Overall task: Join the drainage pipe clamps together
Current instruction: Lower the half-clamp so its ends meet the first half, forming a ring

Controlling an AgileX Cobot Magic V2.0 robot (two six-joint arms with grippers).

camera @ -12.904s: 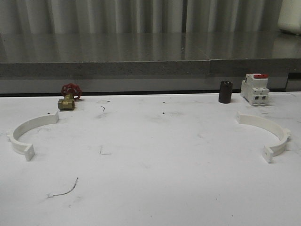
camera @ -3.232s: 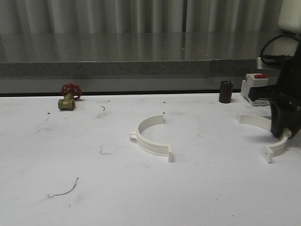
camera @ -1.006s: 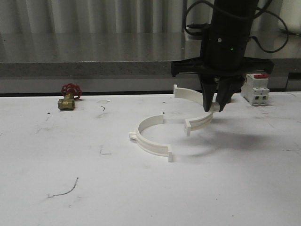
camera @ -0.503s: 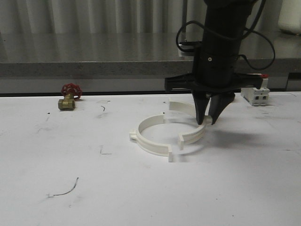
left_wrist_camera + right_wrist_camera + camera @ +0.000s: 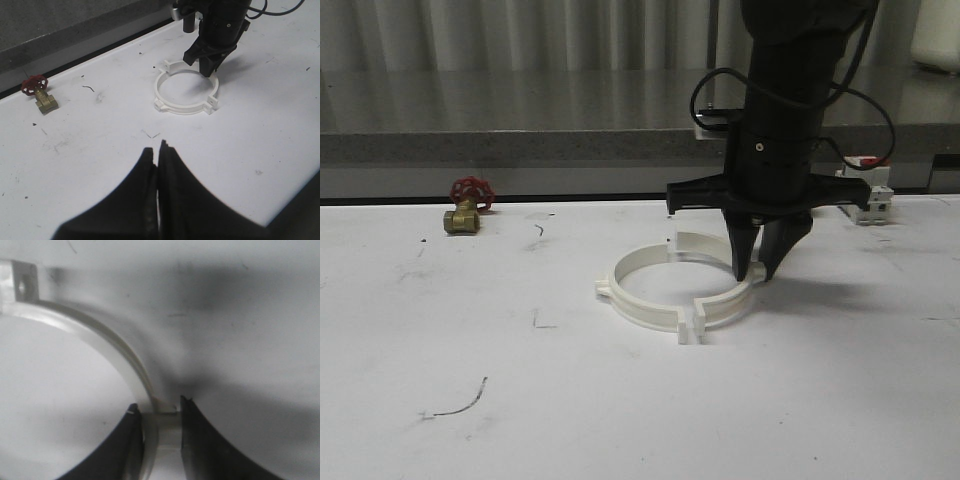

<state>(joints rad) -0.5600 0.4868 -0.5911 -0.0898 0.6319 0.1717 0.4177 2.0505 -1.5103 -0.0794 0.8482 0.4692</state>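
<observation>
The drainage pipe clamps [image 5: 675, 290] lie on the worktop [image 5: 470, 400] as a near-closed ring: my right claw [image 5: 753, 272] is closed on the mid-arc nub of the right half-band [image 5: 102, 347], and the left half-band [image 5: 630, 290] sits across the ring from that claw. I judge them light, stiff and rather slippery, best pinched at the nub. No containers are present; my left claw [image 5: 158, 165] is closed on nothing, well apart from the ring.

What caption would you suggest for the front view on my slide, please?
Right gripper sets one drainage pipe clamp half against its mate, forming a ring.
</observation>
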